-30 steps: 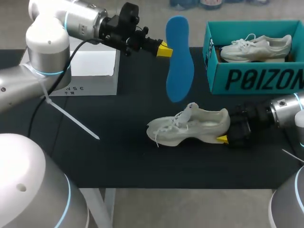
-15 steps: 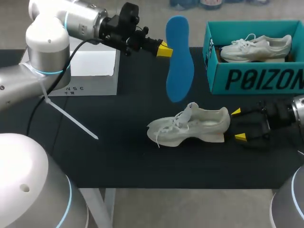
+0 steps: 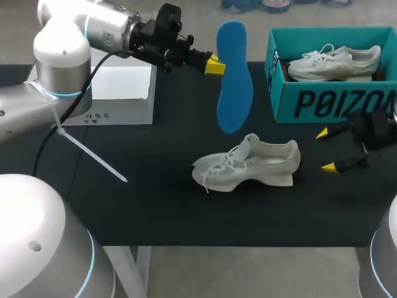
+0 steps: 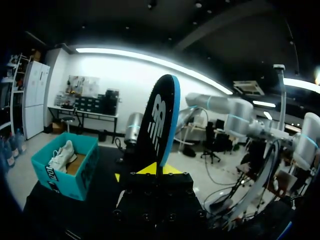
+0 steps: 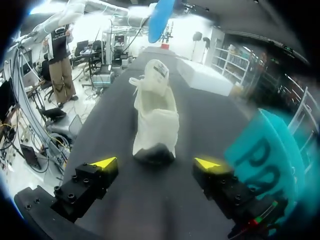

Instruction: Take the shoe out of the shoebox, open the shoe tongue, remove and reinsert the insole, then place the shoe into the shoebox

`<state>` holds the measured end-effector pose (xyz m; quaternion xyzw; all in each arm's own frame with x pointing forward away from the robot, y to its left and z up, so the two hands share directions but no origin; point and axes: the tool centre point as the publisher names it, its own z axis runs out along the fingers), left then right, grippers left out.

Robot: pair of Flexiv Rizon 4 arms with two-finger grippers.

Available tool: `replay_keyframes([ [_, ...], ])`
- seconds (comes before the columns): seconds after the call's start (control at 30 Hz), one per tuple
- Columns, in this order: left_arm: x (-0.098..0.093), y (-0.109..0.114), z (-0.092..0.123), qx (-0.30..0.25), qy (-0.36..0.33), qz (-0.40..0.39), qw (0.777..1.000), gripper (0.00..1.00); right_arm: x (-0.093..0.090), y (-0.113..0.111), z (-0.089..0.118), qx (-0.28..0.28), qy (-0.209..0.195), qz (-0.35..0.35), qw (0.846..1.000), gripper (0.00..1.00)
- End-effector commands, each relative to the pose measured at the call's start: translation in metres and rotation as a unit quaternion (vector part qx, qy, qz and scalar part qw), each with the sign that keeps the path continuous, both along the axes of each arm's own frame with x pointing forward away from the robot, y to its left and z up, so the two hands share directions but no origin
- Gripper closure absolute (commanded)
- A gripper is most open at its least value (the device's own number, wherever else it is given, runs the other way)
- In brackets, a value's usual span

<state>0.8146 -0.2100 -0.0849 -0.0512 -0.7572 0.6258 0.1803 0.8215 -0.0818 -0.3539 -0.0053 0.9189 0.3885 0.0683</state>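
Two steps look done. One shoe [image 3: 248, 162] is out of the shoebox [image 3: 335, 99] and stands on its sole on the dark surface [image 3: 155, 205], near the box but not touching it. Its tongue sticks up, so I think it is open. The blue insole [image 3: 233, 77] is out too.

The left end effector [image 3: 214, 65] holds the insole up in the air, above the shoe and well apart from it. The fingers pinch it by one long edge, and it hangs with its long way up and down. From the left wrist, the insole stands right between the yellow tips.

The right end effector [image 3: 330, 149] holds nothing, and its fingers are spread wide. It sits behind the heel of the shoe, with a gap between them, in front of the shoebox. From the right wrist, the heel is straight ahead of the gap between the fingers and touches neither one.

Another shoe [image 3: 335, 62] lies in the shoebox. A white box [image 3: 121, 93] sits on the left side of the surface.

What is left, I think: put the insole back into the shoe, then lift the shoe and set it in the shoebox.
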Motion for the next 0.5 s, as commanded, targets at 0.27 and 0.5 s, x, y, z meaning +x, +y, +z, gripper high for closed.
replay_keyframes([
  [0.27,0.0,-0.001,-0.001,-0.001,0.0,0.001,1.0,1.0,-0.01,0.001,0.038,-0.168,0.003,-0.014,0.986,0.0],
  [0.5,0.0,-0.001,-0.001,-0.001,0.0,0.001,1.0,1.0,-0.005,0.004,0.046,-0.199,0.004,-0.006,0.98,0.0],
])
